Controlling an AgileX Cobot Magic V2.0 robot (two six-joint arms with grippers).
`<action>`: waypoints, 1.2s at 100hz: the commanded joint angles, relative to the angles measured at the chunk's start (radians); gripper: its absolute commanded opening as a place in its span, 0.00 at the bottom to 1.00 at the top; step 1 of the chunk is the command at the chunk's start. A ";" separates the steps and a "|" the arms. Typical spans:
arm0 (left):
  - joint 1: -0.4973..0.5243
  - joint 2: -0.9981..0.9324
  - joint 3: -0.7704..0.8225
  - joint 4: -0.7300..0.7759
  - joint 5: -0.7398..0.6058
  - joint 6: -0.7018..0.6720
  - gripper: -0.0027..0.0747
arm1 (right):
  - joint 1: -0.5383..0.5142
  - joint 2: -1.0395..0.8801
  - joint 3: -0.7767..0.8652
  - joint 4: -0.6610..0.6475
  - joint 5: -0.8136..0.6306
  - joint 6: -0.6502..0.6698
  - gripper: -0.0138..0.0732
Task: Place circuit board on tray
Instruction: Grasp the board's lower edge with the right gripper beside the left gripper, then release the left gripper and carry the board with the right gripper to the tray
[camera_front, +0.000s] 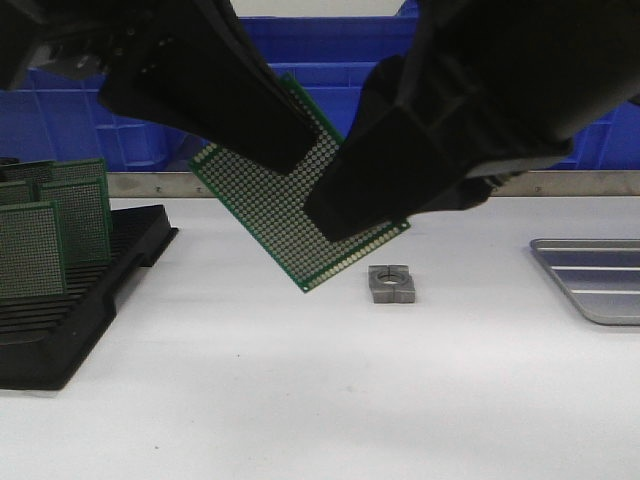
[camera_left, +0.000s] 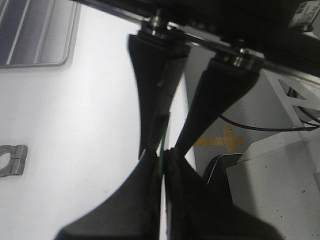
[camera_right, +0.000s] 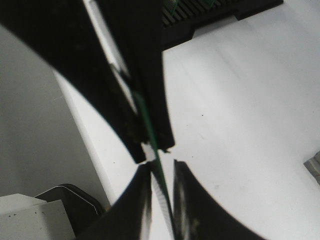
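Green circuit board (camera_front: 275, 205) held aloft, tilted | left gripper (camera_front: 290, 150) fingers clamp it, right gripper (camera_front: 335, 215) fingers still closing around it | tray (camera_front: 595, 280) lies right, nearer right arm

Left matte-black plastic gripper (camera_front: 285, 150): long flat wedge fingers, broad at base, narrowing to blunt tips. Right matte-black plastic gripper (camera_front: 335, 215): same look, chunky angular housing behind it. Left wrist view: silver round screws (camera_left: 158, 26) fix the opposite arm's tapered fingers to a black crossbar; small white label at its corner (camera_left: 306, 11), text unreadable.
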 joint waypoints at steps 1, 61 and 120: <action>-0.008 -0.028 -0.032 -0.075 0.000 -0.015 0.01 | -0.001 -0.016 -0.035 0.014 -0.070 0.001 0.05; 0.014 -0.035 -0.121 0.076 -0.031 -0.015 0.67 | -0.195 -0.016 -0.034 0.148 0.060 0.008 0.02; 0.097 -0.035 -0.130 0.062 -0.035 -0.015 0.67 | -0.924 0.169 -0.093 0.273 0.125 0.007 0.02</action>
